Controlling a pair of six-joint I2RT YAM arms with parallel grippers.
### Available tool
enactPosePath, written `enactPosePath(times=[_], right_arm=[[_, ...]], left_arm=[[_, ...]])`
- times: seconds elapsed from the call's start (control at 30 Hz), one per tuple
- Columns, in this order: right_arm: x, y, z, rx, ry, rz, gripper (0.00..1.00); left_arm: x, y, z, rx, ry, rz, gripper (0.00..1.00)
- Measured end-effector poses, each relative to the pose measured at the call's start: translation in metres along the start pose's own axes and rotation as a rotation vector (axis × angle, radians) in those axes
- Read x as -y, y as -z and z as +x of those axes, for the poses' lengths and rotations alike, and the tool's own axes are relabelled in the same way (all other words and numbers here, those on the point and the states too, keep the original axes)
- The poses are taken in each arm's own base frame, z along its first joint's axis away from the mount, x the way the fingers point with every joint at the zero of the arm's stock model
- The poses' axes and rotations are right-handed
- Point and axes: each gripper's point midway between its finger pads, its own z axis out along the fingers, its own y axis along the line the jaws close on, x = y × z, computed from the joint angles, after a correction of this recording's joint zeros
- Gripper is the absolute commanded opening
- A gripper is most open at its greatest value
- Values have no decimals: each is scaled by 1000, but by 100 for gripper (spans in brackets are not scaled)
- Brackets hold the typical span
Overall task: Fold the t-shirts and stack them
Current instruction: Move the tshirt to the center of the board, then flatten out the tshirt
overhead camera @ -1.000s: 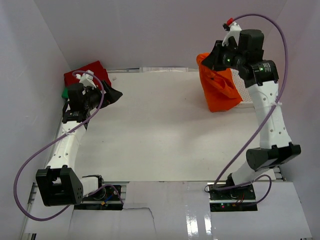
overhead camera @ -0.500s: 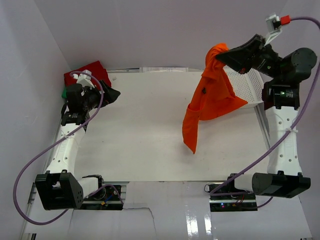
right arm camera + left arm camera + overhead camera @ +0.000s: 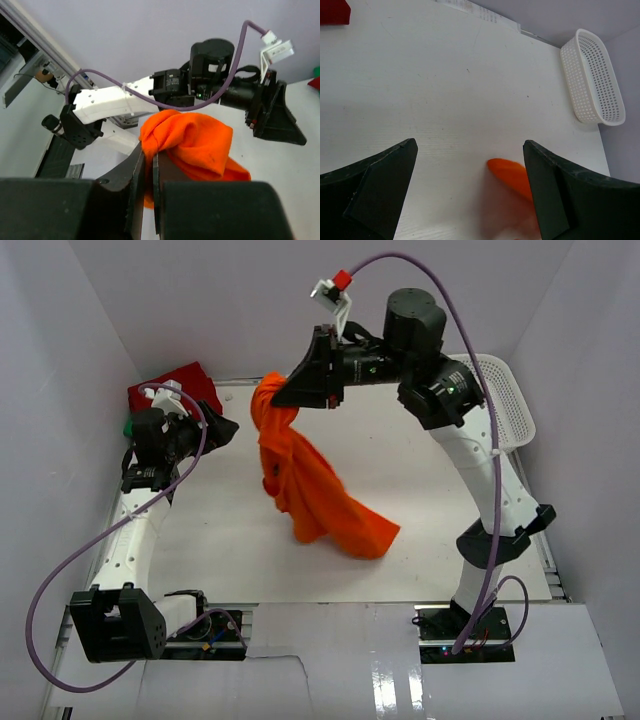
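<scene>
Three shirts, one basket [image 3: 506,400]. The orange t-shirt [image 3: 310,490] dangles from the right gripper [image 3: 280,400], which is pinched tight on its top, and its hem hangs above the table [image 3: 420,480]. The red t-shirt [image 3: 176,384] and green t-shirt [image 3: 128,427] sit far-left by the left gripper [image 3: 228,428], whose jaws are spread wide.

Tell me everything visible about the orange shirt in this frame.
The orange shirt is plain, soft cloth, bright orange, crumpled and unfolded. The right gripper, shut, pinches a bunched fold at its top. It hangs down in a twisted drape, and its lower end hangs above the white table. Nothing else touches it.
</scene>
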Motion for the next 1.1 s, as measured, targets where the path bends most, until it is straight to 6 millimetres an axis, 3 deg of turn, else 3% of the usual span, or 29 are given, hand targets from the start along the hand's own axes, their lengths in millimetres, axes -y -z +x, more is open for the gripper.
enactPosePath(times=[0.03, 0.07, 0.13, 0.17, 0.2, 0.23, 0.43, 0.5, 0.57, 0.63, 0.8, 0.9, 1.0, 1.1], right_arm=[[-2, -10, 3, -13, 5, -13, 8], [-2, -17, 8, -28, 4, -12, 17], [13, -18, 24, -58, -23, 46, 51], [24, -11, 31, -66, -47, 109, 78], [41, -1, 39, -69, -70, 200, 86], [58, 13, 44, -65, -82, 306, 88], [141, 115, 51, -39, -102, 949, 88], [158, 135, 74, -87, -125, 1072, 88], [171, 146, 110, -182, -165, 1144, 89], [181, 149, 148, -292, -197, 1195, 89], [195, 128, 260, -579, -259, 1168, 83], [202, 123, 317, -705, -310, 1135, 81], [216, 114, 348, -753, -341, 1110, 78], [229, 100, 362, -752, -348, 1079, 73]], left_arm=[[-1, 0, 0, 2, -1, -3, 98], [-1, 0, -1, 4, -3, -6, 98], [-2, 0, -1, 7, -6, -12, 98], [-3, 0, -1, 7, -7, -14, 98], [-3, 0, -2, 9, -8, -16, 98], [-3, 0, -2, 9, -8, -18, 98], [-7, 0, -2, 12, -5, -39, 98], [-8, 0, -1, 10, -3, -46, 98], [-10, 0, 0, 5, -1, -52, 98], [-13, 0, 3, -2, 4, -68, 98], [-30, -3, 5, -36, 29, -179, 98], [-44, -6, 8, -52, 63, -259, 98], [-58, -4, 16, -76, 109, -313, 98], [-74, -1, 16, -81, 155, -357, 98]])
